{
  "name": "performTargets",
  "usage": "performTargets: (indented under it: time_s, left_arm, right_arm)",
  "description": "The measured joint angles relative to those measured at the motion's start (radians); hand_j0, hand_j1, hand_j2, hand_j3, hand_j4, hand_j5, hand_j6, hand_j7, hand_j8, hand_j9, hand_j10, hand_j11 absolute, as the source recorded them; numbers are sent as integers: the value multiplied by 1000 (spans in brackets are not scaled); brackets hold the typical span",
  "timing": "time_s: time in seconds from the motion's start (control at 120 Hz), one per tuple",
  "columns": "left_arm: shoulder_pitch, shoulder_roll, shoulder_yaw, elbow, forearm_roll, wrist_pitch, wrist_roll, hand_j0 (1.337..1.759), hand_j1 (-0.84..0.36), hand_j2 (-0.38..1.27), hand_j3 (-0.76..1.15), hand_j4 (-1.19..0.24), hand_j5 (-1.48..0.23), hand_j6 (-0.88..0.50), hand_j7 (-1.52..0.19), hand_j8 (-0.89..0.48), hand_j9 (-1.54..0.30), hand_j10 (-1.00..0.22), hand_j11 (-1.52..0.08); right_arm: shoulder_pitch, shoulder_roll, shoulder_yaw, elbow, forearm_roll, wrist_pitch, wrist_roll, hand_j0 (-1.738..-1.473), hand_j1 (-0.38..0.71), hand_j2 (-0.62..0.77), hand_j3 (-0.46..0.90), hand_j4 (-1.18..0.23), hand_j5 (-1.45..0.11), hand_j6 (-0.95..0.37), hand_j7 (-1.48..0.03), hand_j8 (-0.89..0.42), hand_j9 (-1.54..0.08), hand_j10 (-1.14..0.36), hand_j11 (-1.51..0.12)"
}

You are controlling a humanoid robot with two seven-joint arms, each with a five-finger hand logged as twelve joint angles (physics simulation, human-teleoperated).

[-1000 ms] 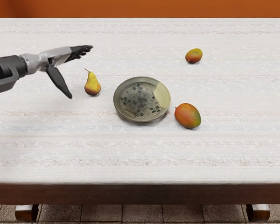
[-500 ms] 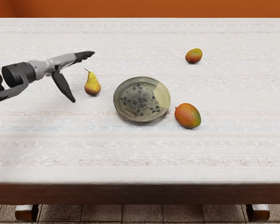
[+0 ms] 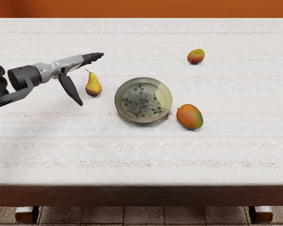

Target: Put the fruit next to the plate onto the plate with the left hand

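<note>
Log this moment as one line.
left hand open, left of pear, no contact | pear upright on table, left of plate | plate holds no fruit

Bright even light, faint shadows, sharp

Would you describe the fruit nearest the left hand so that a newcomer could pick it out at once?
Find the round patterned plate in the middle of the table. Just left of it, not touching, stands a small yellow pear, stem up, beside the open left hand. Its neighbours, a near mango and a far mango right of the plate, are rounder and red-orange.
</note>
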Motion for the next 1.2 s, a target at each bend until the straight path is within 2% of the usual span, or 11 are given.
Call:
performTargets:
  time_s: [0.25,0.508,0.642,0.833,1.2]
  left_arm:
    - [20,2,0,12,-35,1,-1,1658,349,3,0,-4,-1,-5,0,-5,0,-3,0]
    - [20,-8,0,66,-136,-1,-1,1658,349,3,0,-4,-1,-5,0,-5,0,-3,0]
    - [-2,-62,0,125,-158,0,-1,1658,349,3,0,-5,-1,-6,0,-5,0,-3,0]
    - [-6,-73,0,194,-175,9,-1,1658,349,3,0,-4,-1,-5,0,-4,0,-3,0]
    - [26,-90,25,211,-192,6,-1,1658,349,3,0,-4,-1,-5,0,-5,0,-3,0]
  right_arm:
    - [0,0,0,0,0,0,0,-1658,-316,-6,0,-27,-35,-27,-35,-27,-35,-27,-35]
    - [0,0,0,0,0,0,0,-1658,-316,-6,0,-27,-35,-27,-35,-27,-35,-27,-35]
    - [0,0,0,0,0,0,0,-1658,-316,-6,0,-27,-35,-27,-35,-27,-35,-27,-35]
    - [0,0,0,0,0,1,0,-1658,-316,-6,0,-27,-35,-27,-35,-27,-35,-27,-35]
    - [0,0,0,0,0,0,0,-1658,-317,-6,0,-27,-35,-27,-35,-27,-35,-27,-35]
